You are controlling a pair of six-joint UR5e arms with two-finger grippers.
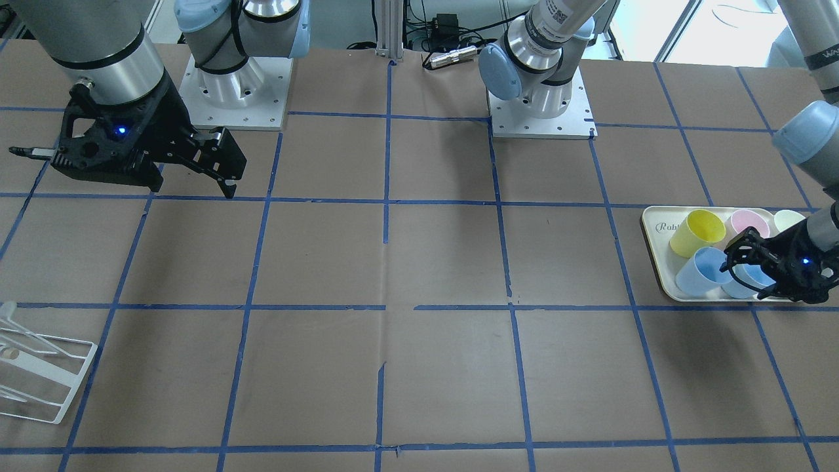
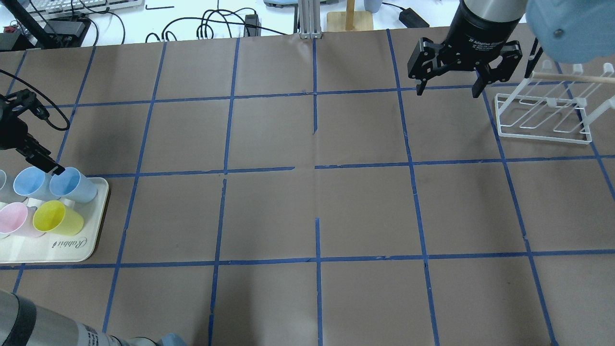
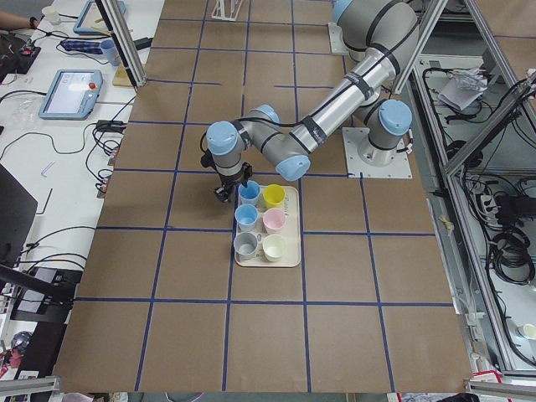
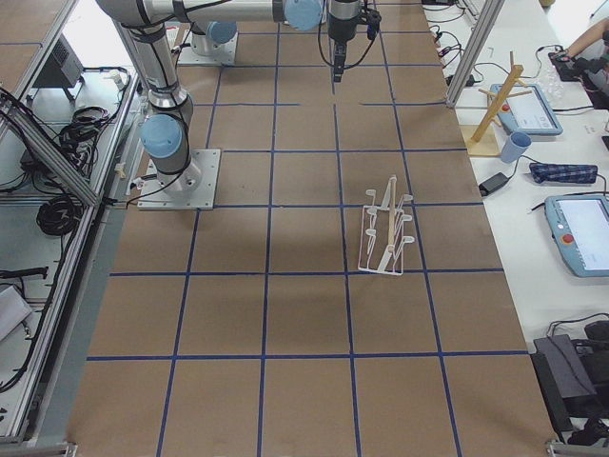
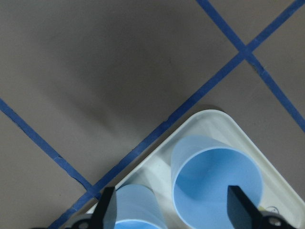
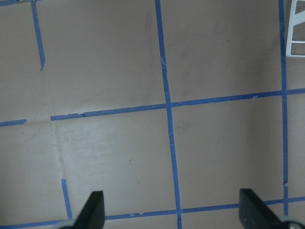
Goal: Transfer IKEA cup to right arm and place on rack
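Observation:
Two pale blue IKEA cups stand on a cream tray [image 2: 72, 250] at the table's left end. One is at the tray's corner [image 2: 72, 186] [image 5: 217, 186] [image 1: 701, 270]. The other is beside it [image 2: 31, 182] [image 5: 133, 212]. My left gripper [image 2: 45, 163] [image 5: 172, 212] [image 1: 747, 269] hovers over them, open and empty; in the left wrist view the corner cup lies between its fingers. My right gripper [image 2: 447, 90] [image 1: 229, 174] [image 6: 172, 214] is open and empty above the table, just left of the white wire rack [image 2: 543, 120] [image 1: 39, 380] [image 4: 385, 233].
The tray also holds a yellow cup [image 2: 57, 217], a pink cup [image 2: 14, 218] and a grey cup [image 3: 245, 244]. A wooden stand [image 4: 500, 105] is beyond the table's far edge. Blue tape lines grid the brown table.

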